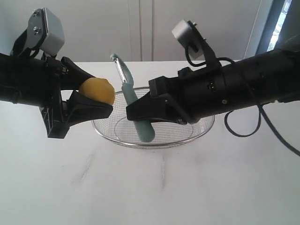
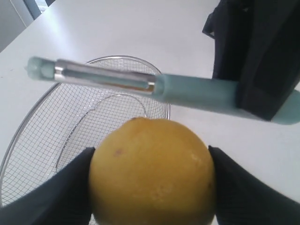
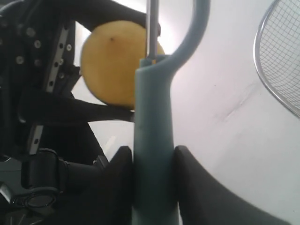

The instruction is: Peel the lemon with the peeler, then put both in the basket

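Observation:
The yellow lemon [image 1: 97, 91] [image 2: 152, 173] [image 3: 112, 65] is held in the air between the black fingers of my left gripper [image 1: 104, 94], which is shut on it. My right gripper [image 1: 132, 108] is shut on the pale teal handle of the peeler [image 1: 136, 112] [image 2: 197, 92] [image 3: 153, 140]. The peeler stands nearly upright, its metal blade head [image 1: 123, 71] just to the right of the lemon, a small gap between them. Both are above the silver wire mesh basket [image 1: 112, 138] [image 2: 28, 136] [image 3: 262, 75] on the white table.
The white table [image 1: 154, 187] stretches in front of the basket. A black cable [image 1: 243, 133] hangs from the right arm at the basket's right side. Both arms meet over the basket's left half.

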### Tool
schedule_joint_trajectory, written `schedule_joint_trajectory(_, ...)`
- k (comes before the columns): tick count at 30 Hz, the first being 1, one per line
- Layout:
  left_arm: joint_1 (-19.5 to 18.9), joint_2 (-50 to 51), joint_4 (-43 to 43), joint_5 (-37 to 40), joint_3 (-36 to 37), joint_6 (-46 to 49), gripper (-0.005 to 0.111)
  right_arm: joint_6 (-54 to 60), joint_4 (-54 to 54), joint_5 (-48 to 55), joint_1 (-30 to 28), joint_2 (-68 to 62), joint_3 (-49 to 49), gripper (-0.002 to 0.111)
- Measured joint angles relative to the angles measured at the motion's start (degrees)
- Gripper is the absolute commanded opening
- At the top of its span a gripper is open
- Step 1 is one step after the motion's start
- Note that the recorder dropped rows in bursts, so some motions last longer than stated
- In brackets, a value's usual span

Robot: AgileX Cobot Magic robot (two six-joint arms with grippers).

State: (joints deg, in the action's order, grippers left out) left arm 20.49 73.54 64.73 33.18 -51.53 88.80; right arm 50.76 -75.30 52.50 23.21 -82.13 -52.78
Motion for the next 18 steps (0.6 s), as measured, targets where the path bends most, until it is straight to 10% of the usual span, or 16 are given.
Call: schedule_joint_trajectory(18,0.0,0.0,0.0,0.2,0.0,0.0,0.001,-1.3,18.3,5.6,-0.2,16.4,0.0,0.0)
